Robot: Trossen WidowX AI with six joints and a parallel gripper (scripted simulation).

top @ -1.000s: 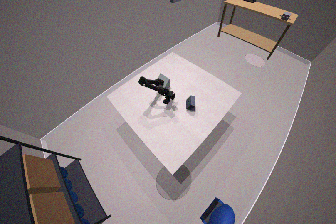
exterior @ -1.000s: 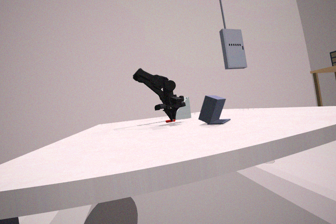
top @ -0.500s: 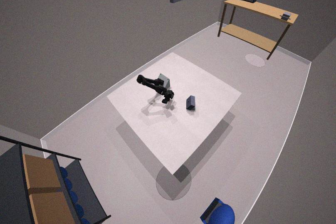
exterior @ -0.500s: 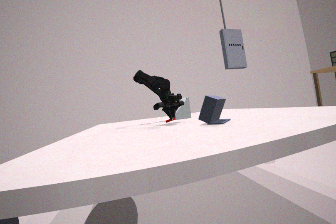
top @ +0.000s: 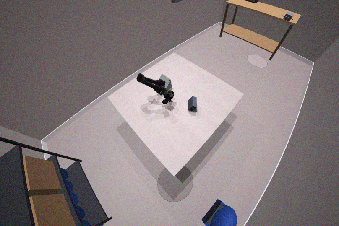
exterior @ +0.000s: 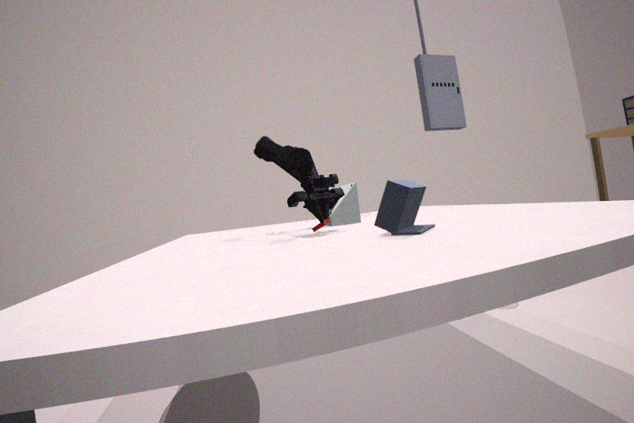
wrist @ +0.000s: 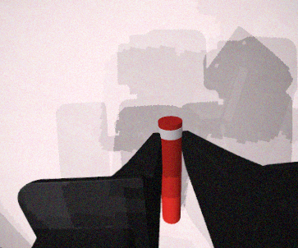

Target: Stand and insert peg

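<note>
My gripper [top: 170,100] [exterior: 324,220] [wrist: 170,139] is shut on the red peg [exterior: 318,227] [wrist: 171,164], with a fingertip on each side near the white band [wrist: 171,134]. The peg is tilted in the exterior view, with its banded end up at the fingertips and its plain end down, close to the table [top: 175,141] [exterior: 256,280]. I cannot tell whether the plain end touches. The dark blue-grey sloped panel [top: 192,103] [exterior: 399,206] stands apart, right of the gripper. A small dark spot shows on its face in the top view.
A pale grey-green wedge [top: 166,81] [exterior: 347,208] stands behind the gripper, partly hidden by the arm. The panel has a flat foot [exterior: 420,229] at its base. Arm shadows fall across the table in the wrist view.
</note>
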